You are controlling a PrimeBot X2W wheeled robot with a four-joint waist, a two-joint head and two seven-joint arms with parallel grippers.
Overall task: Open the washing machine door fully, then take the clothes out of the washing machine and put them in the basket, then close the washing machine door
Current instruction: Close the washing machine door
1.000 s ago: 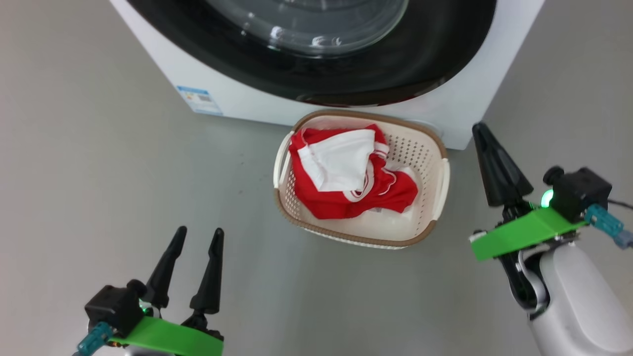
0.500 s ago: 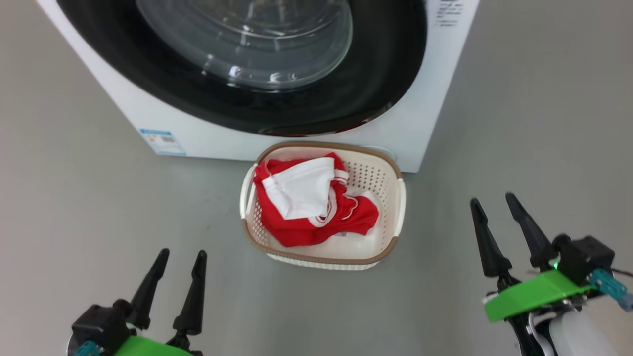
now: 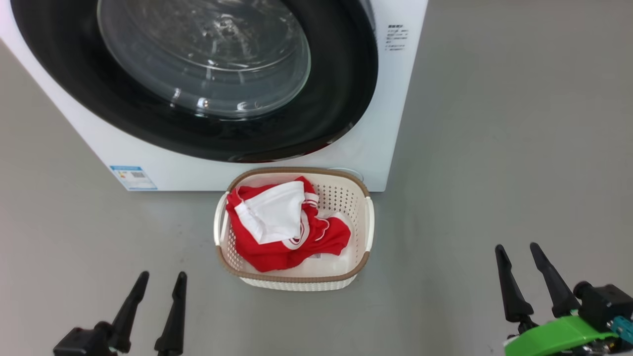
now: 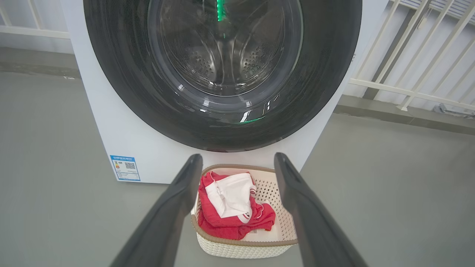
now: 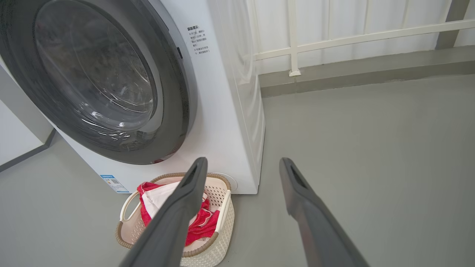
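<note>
Since the clothes (image 3: 277, 232) are piled in the basket (image 3: 296, 280) and the washing machine door (image 3: 341, 99) behind it appears shut, the left pincer (image 3: 163, 274) and right pincer (image 3: 517, 245) are held spread and empty, with the basket ahead between them, nothing seemingly left to grasp.

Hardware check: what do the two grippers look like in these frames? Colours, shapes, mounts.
Left gripper: two long, tapered matte-black fingers on a black block. Right gripper: the same black fingers, a bright green flat plate beneath, black boxy module, teal connector at the edge.
</note>
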